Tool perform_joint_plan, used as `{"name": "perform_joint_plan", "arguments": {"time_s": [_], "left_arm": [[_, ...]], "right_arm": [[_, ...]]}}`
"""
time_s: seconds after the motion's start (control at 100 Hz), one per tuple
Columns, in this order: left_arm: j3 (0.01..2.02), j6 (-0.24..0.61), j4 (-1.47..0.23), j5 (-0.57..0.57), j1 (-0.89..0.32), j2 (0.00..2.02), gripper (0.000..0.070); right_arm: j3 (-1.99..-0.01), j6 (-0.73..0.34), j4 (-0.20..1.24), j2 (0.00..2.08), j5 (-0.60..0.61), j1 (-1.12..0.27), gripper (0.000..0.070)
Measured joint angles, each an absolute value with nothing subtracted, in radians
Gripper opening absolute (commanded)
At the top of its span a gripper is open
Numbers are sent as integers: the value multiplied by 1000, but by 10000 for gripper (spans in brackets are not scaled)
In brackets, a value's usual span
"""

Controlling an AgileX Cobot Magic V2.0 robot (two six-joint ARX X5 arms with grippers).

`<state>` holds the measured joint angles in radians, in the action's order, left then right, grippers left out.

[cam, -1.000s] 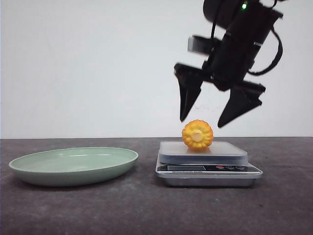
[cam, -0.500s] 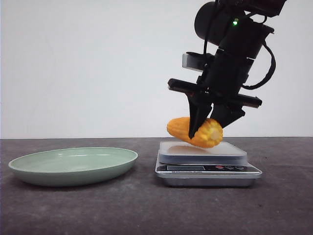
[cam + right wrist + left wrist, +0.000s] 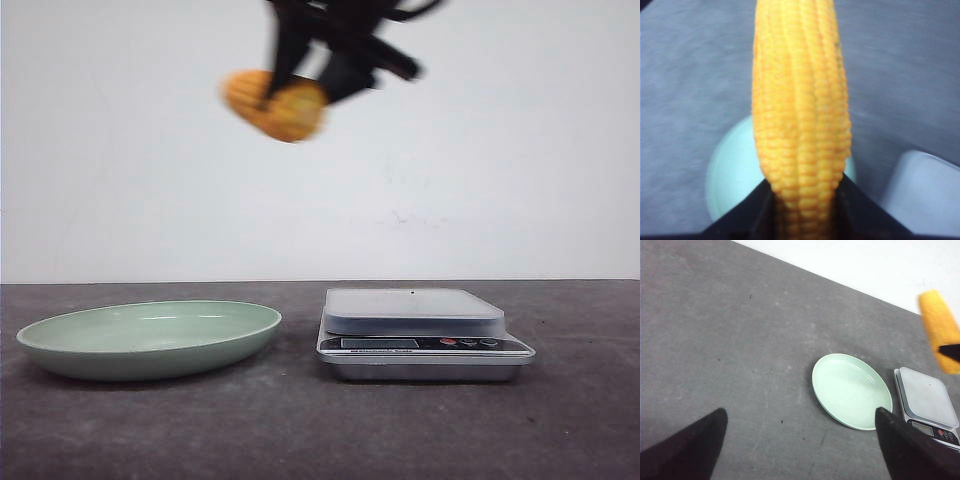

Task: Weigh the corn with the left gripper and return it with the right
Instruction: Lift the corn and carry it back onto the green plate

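The corn (image 3: 275, 104), a yellow-orange cob piece, hangs high in the air in the front view, blurred by motion, over the gap between plate and scale. My right gripper (image 3: 300, 82) is shut on it; in the right wrist view the corn (image 3: 800, 115) sits between both black fingers. It also shows in the left wrist view (image 3: 939, 330). The green plate (image 3: 60, 345) lies at the left of the table, empty. The scale (image 3: 480, 345) stands at centre right with nothing on it. My left gripper (image 3: 799, 445) is open and empty, high above the table, out of the front view.
The dark grey table runs to a white back wall. In the left wrist view the plate (image 3: 827, 390) and the scale (image 3: 945, 412) lie side by side. In the right wrist view the plate (image 3: 727, 170) lies below the corn, with the scale (image 3: 925, 190) beside it.
My right gripper closed on the corn on the scale, lifted it and carried it up and to the left. The scale platform is now bare.
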<state>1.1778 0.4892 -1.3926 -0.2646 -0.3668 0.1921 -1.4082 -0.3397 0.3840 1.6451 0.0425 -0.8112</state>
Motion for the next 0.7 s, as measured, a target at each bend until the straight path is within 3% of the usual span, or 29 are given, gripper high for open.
{"name": "perform_joint_plan", "arguments": {"time_s": [0.16,0.39,0.45,0.54,0.57,0.7], "left_arm": [[1178,489,-1387,-265,-367,192,551],[1178,489,-1386,-265,-367,192,550],[1178,488,-1387,-265,-367,192,551],[1178,489,-1388,-265,-367,192,550],[1178,488,-1391,-265,-367,192,551],[1178,488,-1410,-265,-367,192,551]], "right_arm": [[-1471,-362,377,1766,34,-890,0],[-1475,-401,359,1947,30,-896,6],[-1475,-403,360,1987,30,-894,112],[-1475,-405,356,2027,33,-894,514],[-1475,-407,355,2036,34,-895,609],[-1475,-419,346,2043,30,-895,605]]}}
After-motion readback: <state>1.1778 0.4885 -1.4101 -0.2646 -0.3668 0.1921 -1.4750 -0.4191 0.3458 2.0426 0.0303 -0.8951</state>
